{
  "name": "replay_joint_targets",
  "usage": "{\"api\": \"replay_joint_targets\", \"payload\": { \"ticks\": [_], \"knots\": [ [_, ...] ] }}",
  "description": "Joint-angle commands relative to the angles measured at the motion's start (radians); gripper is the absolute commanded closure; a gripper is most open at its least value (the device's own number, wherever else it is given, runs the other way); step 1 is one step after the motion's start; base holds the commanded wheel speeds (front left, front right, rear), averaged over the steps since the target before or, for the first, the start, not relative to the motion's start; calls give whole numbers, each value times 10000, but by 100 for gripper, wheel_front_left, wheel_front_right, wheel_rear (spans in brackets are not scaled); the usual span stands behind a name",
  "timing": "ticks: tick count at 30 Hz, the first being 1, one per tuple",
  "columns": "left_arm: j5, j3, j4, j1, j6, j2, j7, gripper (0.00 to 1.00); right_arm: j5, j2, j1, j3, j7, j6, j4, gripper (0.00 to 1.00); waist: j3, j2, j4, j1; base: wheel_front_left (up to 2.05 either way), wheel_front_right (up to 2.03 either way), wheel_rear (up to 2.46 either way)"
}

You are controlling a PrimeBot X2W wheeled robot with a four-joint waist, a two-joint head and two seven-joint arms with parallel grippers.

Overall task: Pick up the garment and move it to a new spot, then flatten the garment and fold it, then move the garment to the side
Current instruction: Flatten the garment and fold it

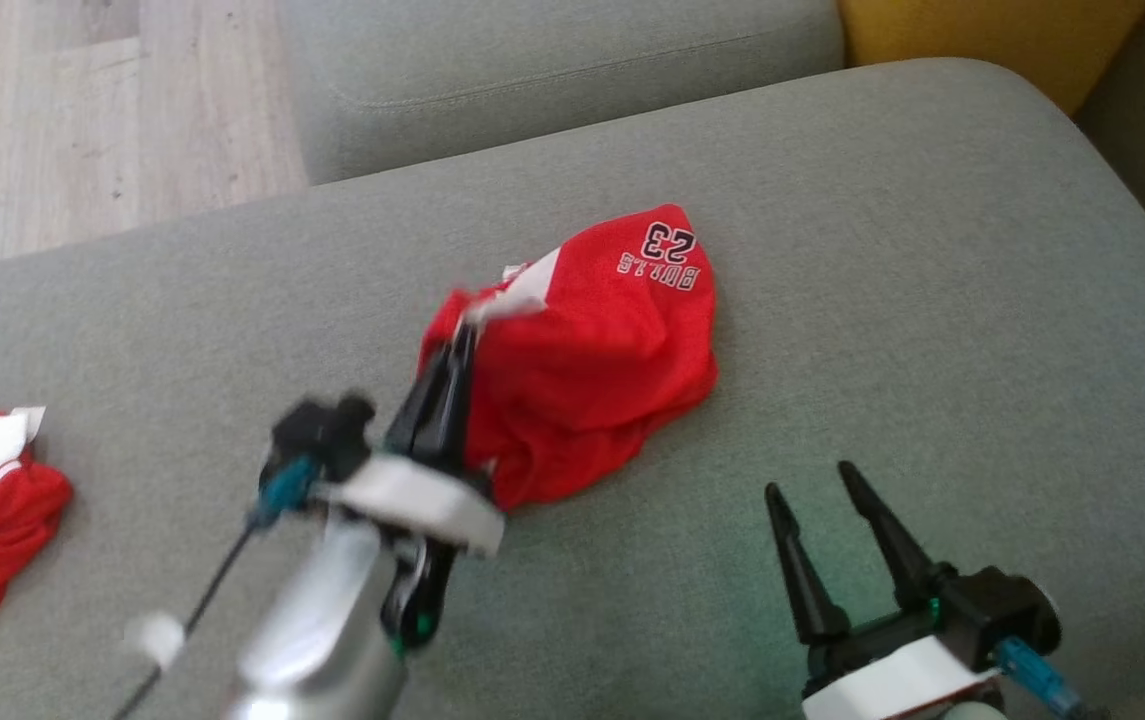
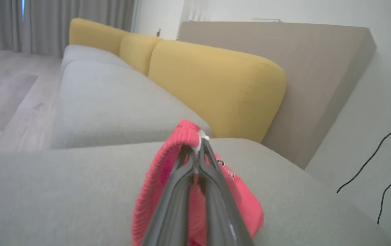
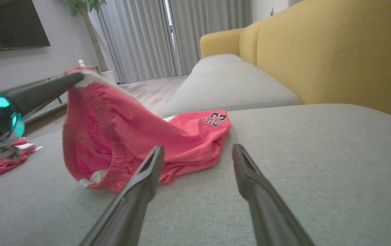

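Pick-up only begun: left gripper (image 1: 462,345) jaws clamped together on a white-trimmed edge of the garment (image 1: 592,370), holding it raised while the rest lies bunched mid-way across the grey sofa seat (image 1: 932,300). Right gripper (image 1: 810,480) hovers near it, jaws apart, empty. Moving, flattening, folding and setting aside remain; garment is crumpled red mesh, "BULLS 23" print at far end.

A home living room: grey sofa (image 1: 932,300), yellow back cushions (image 2: 215,89), long curtains (image 3: 140,37), television (image 3: 7,24), wood floor (image 1: 82,120).
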Motion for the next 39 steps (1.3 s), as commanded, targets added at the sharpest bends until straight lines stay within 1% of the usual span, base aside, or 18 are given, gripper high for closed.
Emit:
{"api": "replay_joint_targets", "payload": {
  "ticks": [1,4,7,10,13,16,19,22,24,28,31,35,37,39],
  "knots": [
    [188,142,-240,-1083,-112,90,-123,100,115,-47,-474,351,-25,-7,-272,0,-11,0,-97,0,0,0,0],
    [395,-256,-84,-2193,-228,195,-123,100,191,-47,-527,590,-25,-7,-197,0,-24,0,-281,0,0,0,0],
    [504,-884,-1,-3497,-267,303,-107,100,233,-47,-606,803,-25,-7,-129,0,-28,0,-496,0,0,0,0],
    [290,-1835,-48,-4851,-273,482,-56,100,311,-47,-642,907,-25,-7,-134,0,-47,0,-656,0,0,0,0],
    [-76,-2418,-123,-6153,-275,651,-79,100,365,-47,-626,954,-25,-7,-132,0,-104,0,-739,0,0,0,0],
    [-488,-2522,-343,-6982,-276,736,-110,100,380,-47,-570,918,-25,-7,-103,0,-245,0,-728,0,0,0,0],
    [-824,-2365,-815,-7073,-276,840,-118,100,354,-47,-544,796,-25,-7,-128,0,-348,0,-558,0,0,0,0],
    [-1044,-2608,-1078,-6392,-276,1157,-120,100,305,-47,-513,681,-25,-7,-190,0,-409,0,-227,0,0,0,0],
    [-1193,-2892,-1246,-5627,-277,1511,-121,100,296,-47,-482,598,-25,-7,-232,0,-430,0,22,0,0,0,0],
    [-1323,-2944,-1844,-3395,-277,2271,-122,100,415,-47,-299,329,-25,-7,-346,0,-384,0,558,0,0,0,0],
    [-930,-2782,-2267,-1589,-273,2798,-122,100,473,-47,-153,236,-25,-7,-340,0,-328,0,953,0,0,0,0],
    [-348,-2019,-2821,453,5,3019,-123,100,485,-47,-86,-59,-25,-7,-363,0,-245,0,1438,0,0,0,0],
    [4,-1633,-3066,1204,156,3061,-123,100,516,-47,-86,-299,-25,-7,-290,0,-220,0,1664,0,0,0,0],
    [150,-1443,-3151,1516,197,3086,-123,100,526,-47,-108,-401,-25,-7,-239,0,-211,0,1763,0,0,0,0]
  ]
}}
